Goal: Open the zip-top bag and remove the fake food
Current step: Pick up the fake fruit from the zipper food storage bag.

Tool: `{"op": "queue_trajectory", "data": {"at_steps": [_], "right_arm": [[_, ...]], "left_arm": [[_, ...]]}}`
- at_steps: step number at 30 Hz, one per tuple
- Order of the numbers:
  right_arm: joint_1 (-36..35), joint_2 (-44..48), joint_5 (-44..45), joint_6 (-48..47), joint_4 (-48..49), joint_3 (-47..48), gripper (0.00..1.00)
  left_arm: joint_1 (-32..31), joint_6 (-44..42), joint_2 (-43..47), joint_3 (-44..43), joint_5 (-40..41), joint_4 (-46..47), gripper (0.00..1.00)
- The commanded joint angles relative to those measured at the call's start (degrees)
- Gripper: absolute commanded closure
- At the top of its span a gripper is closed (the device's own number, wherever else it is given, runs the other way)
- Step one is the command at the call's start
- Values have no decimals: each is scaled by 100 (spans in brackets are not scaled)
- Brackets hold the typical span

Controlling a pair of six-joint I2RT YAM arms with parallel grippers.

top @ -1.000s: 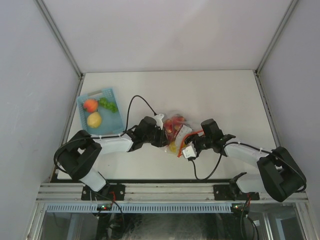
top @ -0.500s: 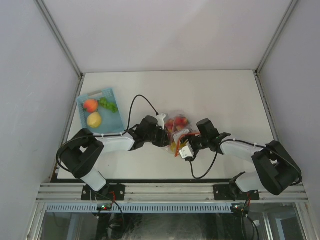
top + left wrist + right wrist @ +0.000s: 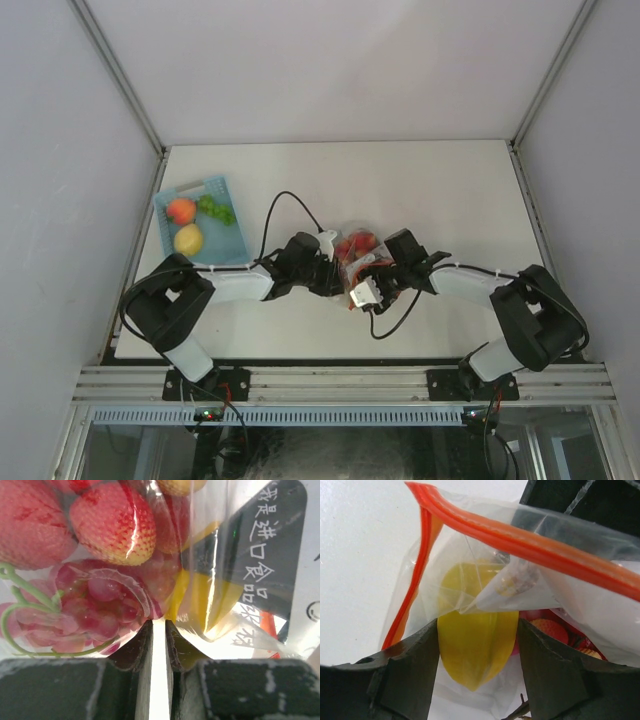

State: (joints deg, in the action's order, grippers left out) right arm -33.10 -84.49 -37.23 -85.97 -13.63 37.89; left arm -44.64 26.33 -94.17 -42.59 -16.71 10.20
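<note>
- The zip-top bag (image 3: 352, 262) lies mid-surface (image 3: 400, 190), toward the near edge, with the fake food (image 3: 107, 522) inside.
- My left end effector (image 3: 159, 630) pinches its film; a slip collapses the mouth.
- My right end effector (image 3: 477, 650) straddles a yellow piece (image 3: 470, 630), grip unclear; snagged film could drag the bag.

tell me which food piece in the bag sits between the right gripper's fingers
The yellow piece; the red strawberry lies off to one side.

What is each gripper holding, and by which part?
Left gripper pinches the zip-top bag by its clear wall beside the grapes. Right gripper straddles the yellow piece in the bag's mouth; a grip cannot be told.
</note>
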Motion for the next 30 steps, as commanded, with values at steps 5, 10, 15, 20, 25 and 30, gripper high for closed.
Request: {"op": "queue_trajectory", "data": {"at_steps": [5, 10, 15, 20, 25, 30], "right_arm": [[-71, -528, 464, -139, -1131, 800, 37], [-117, -795, 627, -30, -1345, 1105, 52], [-52, -619, 491, 127, -1475, 1121, 63], [278, -217, 181, 487, -1628, 1173, 76], [627, 273, -180, 683, -1770, 1089, 81], [836, 835, -524, 969, -1778, 896, 82]], "left_arm": [[-62, -101, -53, -355, -140, 105, 81], [-62, -101, 72, -311, -30, 83, 80], [-60, -118, 286, -259, 261, -60, 76], [-49, -152, 545, -243, 536, -281, 70], [-15, -171, 879, -171, 779, -415, 66], [41, -260, 1242, -113, 1055, -649, 65]]}}
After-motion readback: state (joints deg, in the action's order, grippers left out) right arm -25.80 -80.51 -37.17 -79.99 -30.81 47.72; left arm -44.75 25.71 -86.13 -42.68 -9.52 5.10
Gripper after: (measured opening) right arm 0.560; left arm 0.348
